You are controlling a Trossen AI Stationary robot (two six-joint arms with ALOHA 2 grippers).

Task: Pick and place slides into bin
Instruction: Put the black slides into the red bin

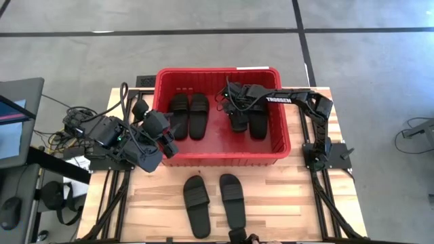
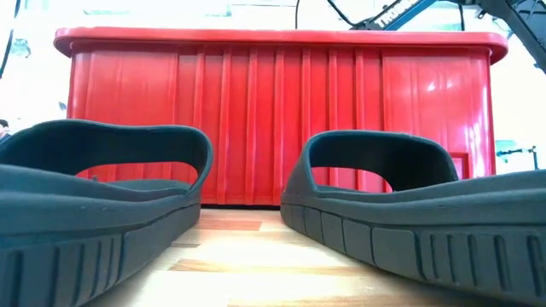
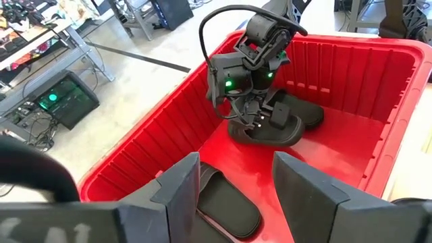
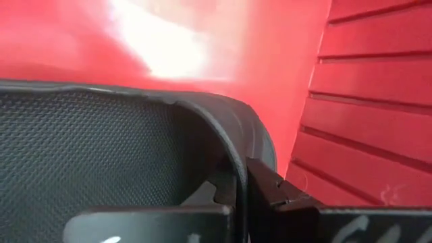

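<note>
Right hand (image 1: 239,114) inside the red bin (image 1: 281,146), clamped on a black slide's (image 1: 239,122) edge. Four slides in bin, two on counter (image 1: 285,196), long axes front-to-back. Left hand (image 1: 165,140) partly open, empty, over the bin's left rim.

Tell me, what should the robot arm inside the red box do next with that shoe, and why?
Probably open its fingers and let go. The right gripper is shut on a slide down inside the bin, beside another slide on the floor. Two more slides wait on the table. The left gripper, open, waits at the bin's rim.
</note>
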